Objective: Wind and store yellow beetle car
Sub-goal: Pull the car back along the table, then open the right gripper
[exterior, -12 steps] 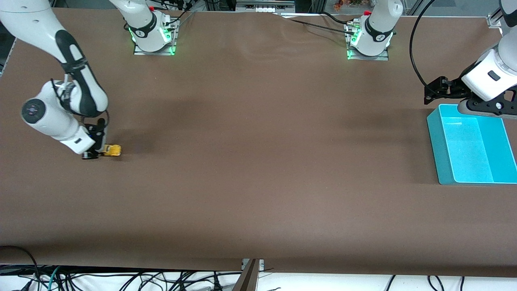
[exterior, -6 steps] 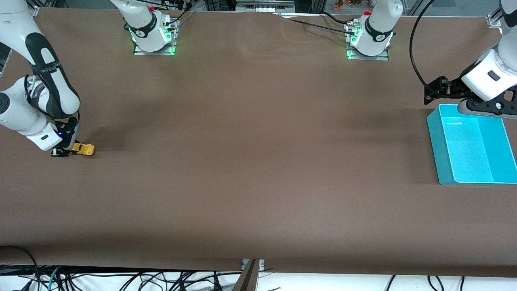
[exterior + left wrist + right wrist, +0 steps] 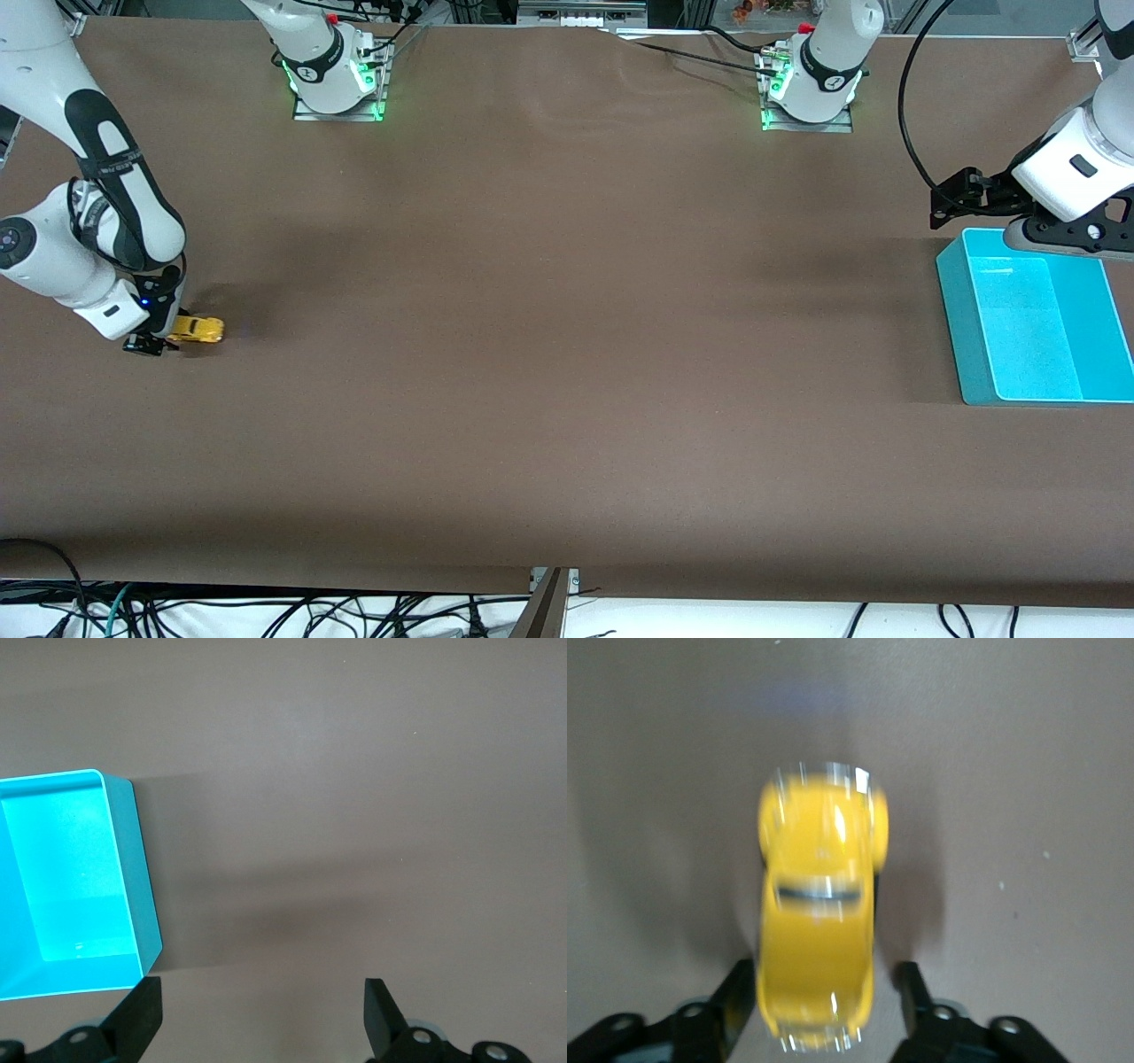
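One yellow beetle car (image 3: 197,329) — one teal bin (image 3: 1032,319)

Tiny yellow beetle car (image 3: 197,329), dark windows, wheels down on the table's right-arm end

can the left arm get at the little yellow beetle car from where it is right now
Probably not. The left gripper hangs open by the teal plastic bin, while the small yellow beetle toy car sits between the right gripper's fingers at the table's other end.
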